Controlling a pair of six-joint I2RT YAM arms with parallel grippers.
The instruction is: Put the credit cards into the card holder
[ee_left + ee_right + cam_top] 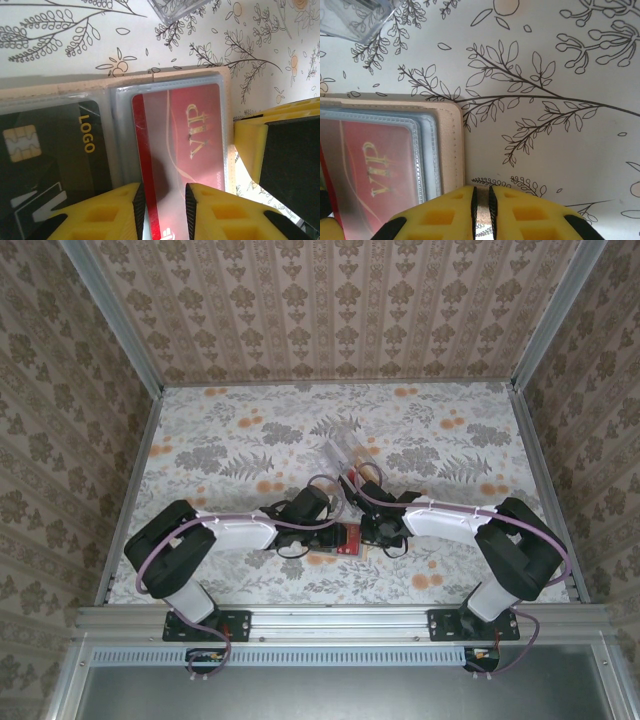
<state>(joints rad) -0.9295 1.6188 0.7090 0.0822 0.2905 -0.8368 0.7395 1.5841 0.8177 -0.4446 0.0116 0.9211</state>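
Nearest, the left gripper (161,215) straddles the near end of the red card (195,130) with its jaws a little apart — gripping or only pressing, I cannot tell. The card lies partly inside the right clear sleeve of the open card holder (75,87), right of the dark card (50,150). The right gripper (481,210), jaws almost together, sits at its right rim. A skewed push could jam the card on the sleeve seam — or shove everything far toward the clear tray (175,7).

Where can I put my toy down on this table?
Bare table in the far left corner, left of the clear tray, and the far right corner beyond the right arm. Crowded: the middle, around the card holder.
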